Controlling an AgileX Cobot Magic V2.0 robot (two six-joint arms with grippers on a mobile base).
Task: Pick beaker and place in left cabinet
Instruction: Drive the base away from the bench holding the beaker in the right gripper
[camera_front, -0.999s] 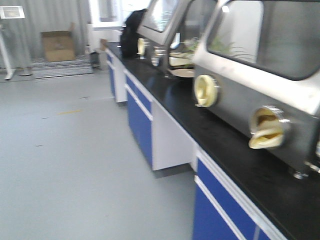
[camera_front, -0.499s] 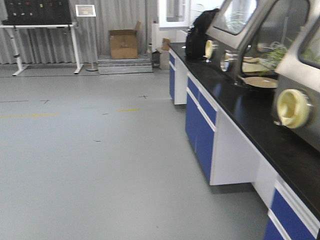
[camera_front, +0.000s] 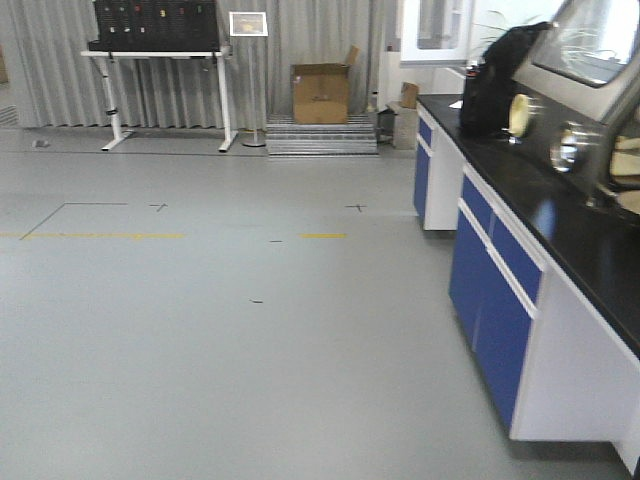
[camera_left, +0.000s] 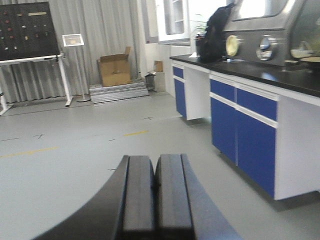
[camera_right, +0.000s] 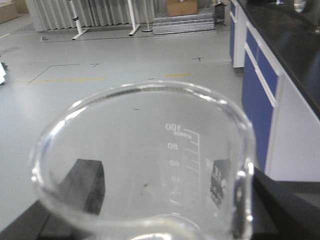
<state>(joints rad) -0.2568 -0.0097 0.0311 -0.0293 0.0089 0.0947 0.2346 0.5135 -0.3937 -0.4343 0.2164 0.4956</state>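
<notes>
1. The pick looks done: my right tool (camera_right: 150, 192) is clamped on the beaker (camera_right: 150, 145), which fills that wrist view.
2. My left tool (camera_left: 156, 195) is together, empty.
3. Placing it in the left cabinet remains; the table (camera_front: 560, 215) is at 11 o'clock.

Floor (camera_front: 200, 340) open left; counter units (camera_front: 497, 300) block right.

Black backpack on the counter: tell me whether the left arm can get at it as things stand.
Probably not. The left gripper hangs over open floor, while the black backpack sits far off at the far end of the counter. It would likely take driving closer first.
</notes>
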